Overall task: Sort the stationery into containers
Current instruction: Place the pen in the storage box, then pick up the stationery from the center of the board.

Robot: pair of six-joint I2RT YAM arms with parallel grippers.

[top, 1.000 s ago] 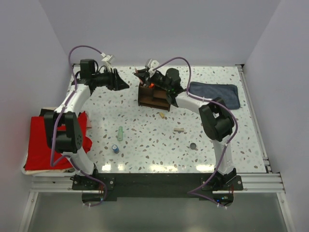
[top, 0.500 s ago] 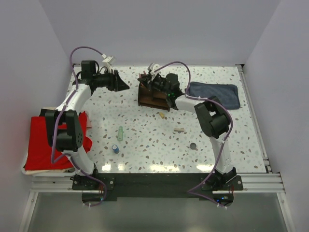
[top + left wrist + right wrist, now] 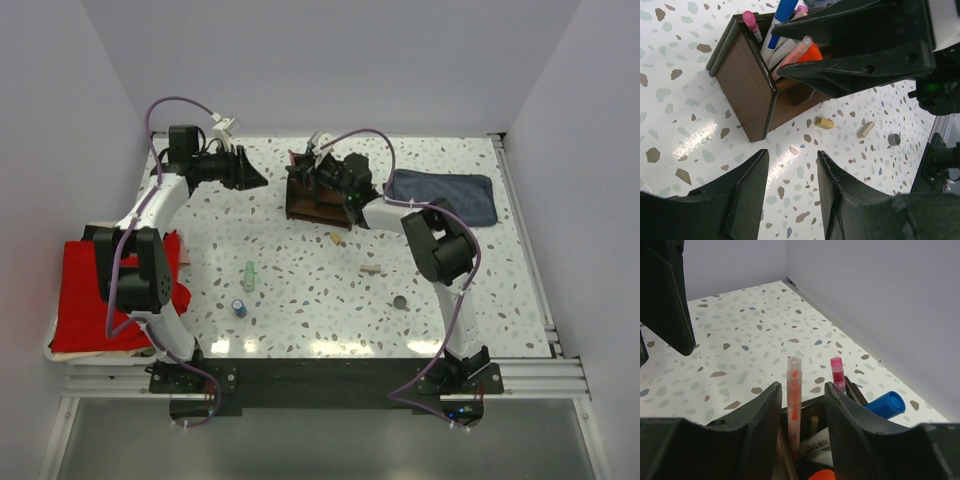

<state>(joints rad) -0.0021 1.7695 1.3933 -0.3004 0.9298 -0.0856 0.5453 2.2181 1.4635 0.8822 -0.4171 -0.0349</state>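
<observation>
1. Top external view placed the dark wooden organizer [image 3: 318,203] in the upper middle of the frame on the speckled worktop [image 3: 300,320], with the right gripper [image 3: 303,165] over its upper left corner.
2. Right wrist view showed that gripper's fingers [image 3: 752,440] spread apart. A clear red-inked pen [image 3: 794,395] stood upright in the gap, inside the organizer. Whether either finger touched it could not be told.
3. A pink pen [image 3: 838,372] and a blue pen [image 3: 885,404] stood in the same box to the right of the clear pen, and an orange highlighter [image 3: 811,52] sat among them.
4. The left gripper [image 3: 790,195] hung with its fingers apart and empty, left of the organizer and not touching it.
5. Loose on the worktop, lower in the top external frame, lay a pale green tube [image 3: 248,276], a blue cylinder [image 3: 239,307], a dark disc [image 3: 400,301] and two tan bits [image 3: 337,238].
6. A blue-grey cloth [image 3: 445,196] lay right of the organizer, and a red cloth [image 3: 75,300] lay at the left edge.
</observation>
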